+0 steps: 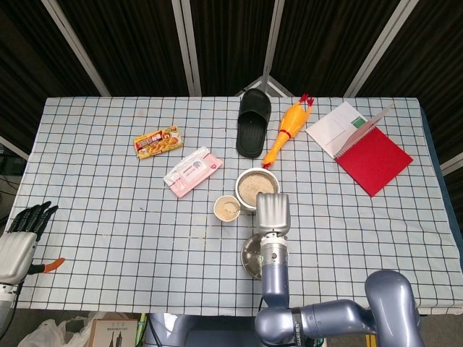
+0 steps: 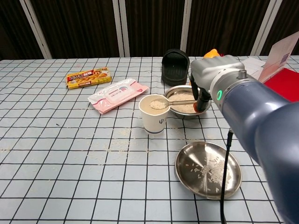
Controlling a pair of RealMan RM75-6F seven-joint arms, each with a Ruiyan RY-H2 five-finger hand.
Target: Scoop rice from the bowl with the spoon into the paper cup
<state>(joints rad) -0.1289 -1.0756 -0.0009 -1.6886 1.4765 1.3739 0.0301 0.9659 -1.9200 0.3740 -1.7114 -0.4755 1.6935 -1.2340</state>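
Observation:
The white paper cup [image 2: 154, 116] stands left of the steel rice bowl [image 2: 186, 106], near the table's middle. A metal spoon [image 2: 161, 103] heaped with rice hovers right over the cup's mouth, its handle running right across the bowl. My right hand [image 2: 202, 97] holds that handle at the bowl's right side. From the head view the cup [image 1: 226, 209] and bowl [image 1: 253, 185] show, but my right hand hides most of the spoon's handle. My left hand [image 1: 22, 233] hovers over the table's left edge, fingers apart, holding nothing.
A shallow steel dish [image 2: 208, 169] with loose rice lies near the front edge. Behind the bowl are a black slipper [image 1: 253, 123], a rubber chicken [image 1: 286, 129] and a red notebook [image 1: 372, 159]. A curry box [image 1: 157, 142] and wipes pack [image 1: 192, 170] lie left. Grains dot the cloth.

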